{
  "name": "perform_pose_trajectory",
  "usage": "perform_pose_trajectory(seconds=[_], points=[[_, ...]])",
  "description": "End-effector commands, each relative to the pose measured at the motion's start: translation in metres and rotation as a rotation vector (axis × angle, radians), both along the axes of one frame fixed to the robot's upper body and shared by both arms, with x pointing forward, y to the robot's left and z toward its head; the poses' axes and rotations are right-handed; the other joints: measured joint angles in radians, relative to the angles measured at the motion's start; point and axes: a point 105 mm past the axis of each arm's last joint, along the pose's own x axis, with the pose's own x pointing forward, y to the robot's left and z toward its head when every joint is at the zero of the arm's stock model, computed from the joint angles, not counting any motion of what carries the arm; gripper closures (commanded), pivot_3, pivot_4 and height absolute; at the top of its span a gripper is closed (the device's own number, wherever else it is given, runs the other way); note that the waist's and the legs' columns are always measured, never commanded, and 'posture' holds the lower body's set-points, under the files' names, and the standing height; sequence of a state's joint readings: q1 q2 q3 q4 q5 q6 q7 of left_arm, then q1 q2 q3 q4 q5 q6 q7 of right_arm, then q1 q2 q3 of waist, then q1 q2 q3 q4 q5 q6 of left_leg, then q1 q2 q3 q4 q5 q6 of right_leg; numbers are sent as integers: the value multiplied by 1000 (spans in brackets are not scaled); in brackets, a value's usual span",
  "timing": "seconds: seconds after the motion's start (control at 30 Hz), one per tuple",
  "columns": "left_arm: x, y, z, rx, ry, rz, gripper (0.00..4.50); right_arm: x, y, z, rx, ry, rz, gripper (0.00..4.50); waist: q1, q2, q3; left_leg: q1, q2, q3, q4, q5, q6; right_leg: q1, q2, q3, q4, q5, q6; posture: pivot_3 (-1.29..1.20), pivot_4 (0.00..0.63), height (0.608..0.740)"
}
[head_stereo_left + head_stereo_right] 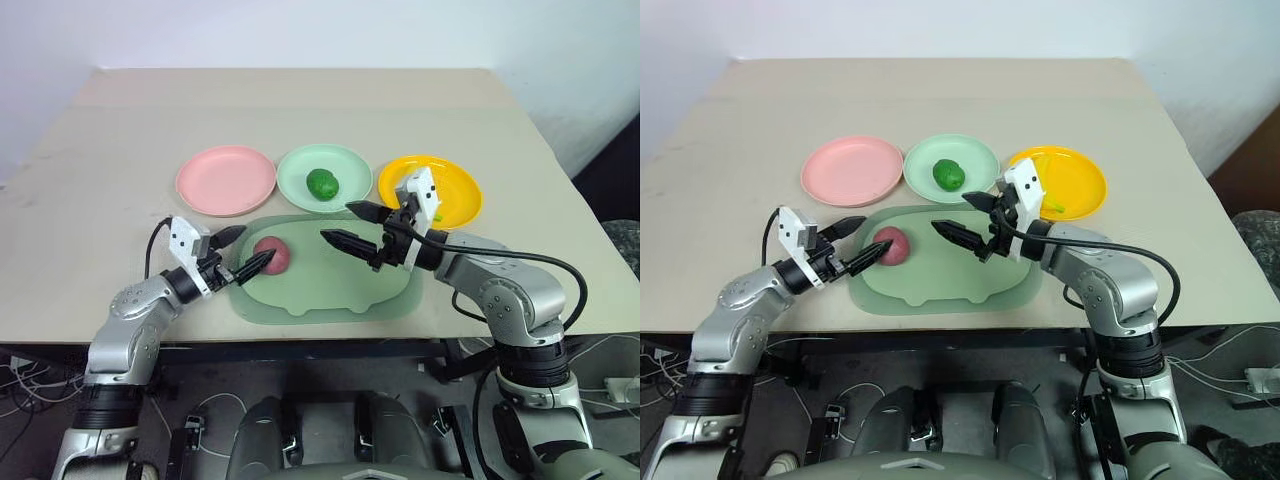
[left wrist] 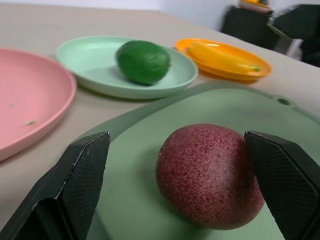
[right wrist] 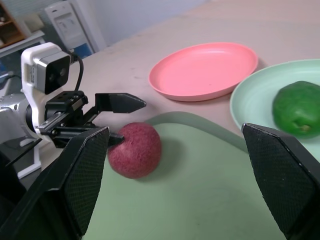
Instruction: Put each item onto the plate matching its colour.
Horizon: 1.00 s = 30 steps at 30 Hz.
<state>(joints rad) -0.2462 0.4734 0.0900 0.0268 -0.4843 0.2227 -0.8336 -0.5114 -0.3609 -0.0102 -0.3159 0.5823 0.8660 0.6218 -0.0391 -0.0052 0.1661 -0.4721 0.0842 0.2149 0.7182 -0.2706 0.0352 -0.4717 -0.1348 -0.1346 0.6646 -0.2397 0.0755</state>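
The left claw (image 1: 248,248) was seen spread wide at the left edge of the green tray (image 1: 330,285), one finger on each side of the red fruit (image 1: 272,255); from the left wrist view the fruit lay between the fingers (image 2: 80,175), with a clear gap only on the left side, and nothing was gripped. Whether a fingertip touched the fruit could not be told. The right claw (image 1: 348,226) was held above the tray's right half, its fingers also wide apart and empty, pointing toward the red fruit. The red fruit was found on the tray's left part, resting on the tray itself.

Beyond the tray, three plates were lined up along its far edge. The pink plate (image 1: 225,180) was placed off the tray's far left corner and carried no fruit. The green plate (image 1: 325,175) was set behind the tray's middle, with the lime (image 1: 322,184) lying on it. The yellow plate (image 1: 455,185) was placed off the far right corner, partly hidden by the right wrist; the banana (image 2: 220,57) was seen lying on it.
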Motion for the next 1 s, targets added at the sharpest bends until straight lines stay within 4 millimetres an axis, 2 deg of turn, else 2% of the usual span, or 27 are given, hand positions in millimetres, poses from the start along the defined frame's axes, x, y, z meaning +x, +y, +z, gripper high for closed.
perform_pose_trajectory(seconds=[0.03, 0.43, 0.53, 0.57, 0.63, 0.67, 0.77, 0.97, 1.0], points=[[1, -3, -9, 4, -9, -28, 0, -1, -5, 11, 15, -51, -29, 16, -1, 0, 0, 0, 0, 0, 0, 0, 0, 0, 0, 0, 0, 0, 0, 0, 150, 695], [13, -28, -2, 10, -34, -103, 0, 2, -14, 6, 0, -50, -104, 16, 0, 0, 0, 1, 0, -1, 1, 0, 1, 1, 0, 0, 0, 0, 0, 0, 150, 695], [15, -32, 2, 1, -32, -119, 550, 5, -19, 6, -16, -54, -129, 0, 0, 0, 0, 1, 0, -1, 1, 0, 1, 1, 0, 0, 0, 0, 0, 0, 150, 695], [15, -32, 2, 0, -28, -126, 871, 5, -20, 5, -20, -54, -133, 0, -1, 0, 0, 1, 0, -1, 1, 0, 1, 1, 0, 0, 0, 0, 0, 0, 150, 695], [15, -31, 3, -1, -25, -129, 1419, 7, -22, 4, -32, -53, -145, 0, -1, 0, 0, 1, 0, -1, 1, 0, 1, 1, 0, 0, 0, 0, 0, 0, 150, 695], [16, -30, 4, 0, -27, -123, 1474, 7, -23, 3, -39, -51, -151, 0, -2, 0, 0, 1, 0, -1, 1, 0, 1, 1, 0, 0, 0, 0, 0, 0, 150, 695], [16, -26, 8, 3, -38, -109, 1475, 9, -24, 2, -51, -49, -158, 0, -1, 0, 0, 1, 0, -1, 1, 0, 1, 2, 0, 0, 0, 0, 0, 0, 150, 695], [15, -16, 29, -13, -96, -38, 1486, 8, -24, -1, -53, -42, -154, 0, -1, 0, 0, 1, 0, -1, 1, 0, 1, 2, 0, 0, 0, 0, 0, 0, 150, 695], [21, -4, 38, -6, -121, 40, 1486, 6, -22, -2, -52, -38, -141, 0, -1, 0, 0, 1, 0, -1, 1, 0, 2, 2, 0, 0, 0, 0, 0, 0, 150, 695]])
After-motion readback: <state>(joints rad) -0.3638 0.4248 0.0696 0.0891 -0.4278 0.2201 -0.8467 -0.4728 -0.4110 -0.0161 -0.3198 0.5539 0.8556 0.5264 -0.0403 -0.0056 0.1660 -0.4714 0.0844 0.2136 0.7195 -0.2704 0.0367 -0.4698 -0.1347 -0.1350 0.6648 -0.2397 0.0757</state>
